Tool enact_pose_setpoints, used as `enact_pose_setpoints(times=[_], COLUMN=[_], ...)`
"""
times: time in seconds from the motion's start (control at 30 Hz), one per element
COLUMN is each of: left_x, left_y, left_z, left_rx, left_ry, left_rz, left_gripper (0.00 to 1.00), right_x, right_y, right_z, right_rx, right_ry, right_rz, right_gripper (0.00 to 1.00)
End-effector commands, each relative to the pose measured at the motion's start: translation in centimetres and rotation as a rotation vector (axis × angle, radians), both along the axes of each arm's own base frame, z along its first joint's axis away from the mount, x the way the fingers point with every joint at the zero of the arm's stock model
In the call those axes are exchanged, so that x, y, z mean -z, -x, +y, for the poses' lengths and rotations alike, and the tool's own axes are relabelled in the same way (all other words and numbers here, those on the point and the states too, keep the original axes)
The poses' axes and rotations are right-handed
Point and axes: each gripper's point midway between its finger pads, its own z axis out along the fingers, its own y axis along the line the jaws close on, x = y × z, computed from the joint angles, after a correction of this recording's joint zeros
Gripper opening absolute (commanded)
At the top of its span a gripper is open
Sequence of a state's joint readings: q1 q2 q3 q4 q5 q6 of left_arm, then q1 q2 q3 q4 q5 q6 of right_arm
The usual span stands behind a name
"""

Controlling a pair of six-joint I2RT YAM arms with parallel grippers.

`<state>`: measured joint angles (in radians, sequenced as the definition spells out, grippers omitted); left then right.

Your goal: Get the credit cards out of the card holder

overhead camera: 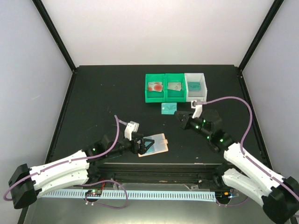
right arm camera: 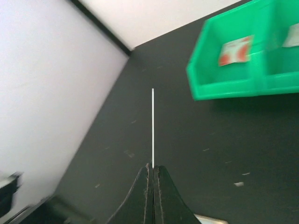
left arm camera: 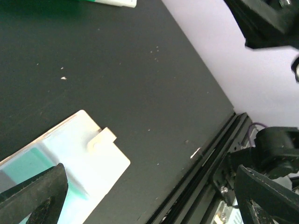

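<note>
The peach-orange card holder (overhead camera: 158,143) lies open near the front edge, its pale blue panels up. In the left wrist view the holder (left arm camera: 88,163) shows its small tab (left arm camera: 102,139). My left gripper (overhead camera: 141,144) is wide open at the holder's left edge, and in its wrist view (left arm camera: 149,200) one finger (left arm camera: 39,196) lies over the holder. My right gripper (overhead camera: 179,114) is shut on a teal credit card (overhead camera: 168,108) and holds it just in front of the bins. In the right wrist view the gripper (right arm camera: 153,167) pinches the card, seen edge-on (right arm camera: 153,126).
Two joined green bins (overhead camera: 163,97) and a white bin (overhead camera: 195,74) stand at the back. They hold a red-blotch card (overhead camera: 155,87), a silver-grey card (overhead camera: 174,86) and a teal card (overhead camera: 194,85). The green bin (right arm camera: 224,86) also shows in the right wrist view. A black rail (left arm camera: 205,158) runs along the table's near edge.
</note>
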<state>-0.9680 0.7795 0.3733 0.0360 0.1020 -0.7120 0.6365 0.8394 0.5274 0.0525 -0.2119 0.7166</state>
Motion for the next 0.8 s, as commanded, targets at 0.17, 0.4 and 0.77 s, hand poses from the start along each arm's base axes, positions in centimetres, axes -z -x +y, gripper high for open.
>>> enact_pose_setpoints(times=[0.17,0.4,0.77], left_x=[0.1,-0.1,-0.4], left_y=[-0.2,-0.2,-0.1], left_z=[0.4,0.2,-0.2], left_rx=[0.008,0.008,0.03], left_ry=[-0.07,-0.06,-0.046], left_rz=[-0.038,-0.031,-0.037], left_gripper=[0.99,0.99,0.99], right_x=[0.0,1.2,5.4], right_y=[-8.5,-14.1,-21.0], right_z=[-6.8,-10.6,-16.3], right_rx=[0.169,0.266,0.363], right_ry=[0.175,0.289,0.405], right_rz=[-0.012,0.018,0.129], right_gripper=[0.01,0.01,0.01])
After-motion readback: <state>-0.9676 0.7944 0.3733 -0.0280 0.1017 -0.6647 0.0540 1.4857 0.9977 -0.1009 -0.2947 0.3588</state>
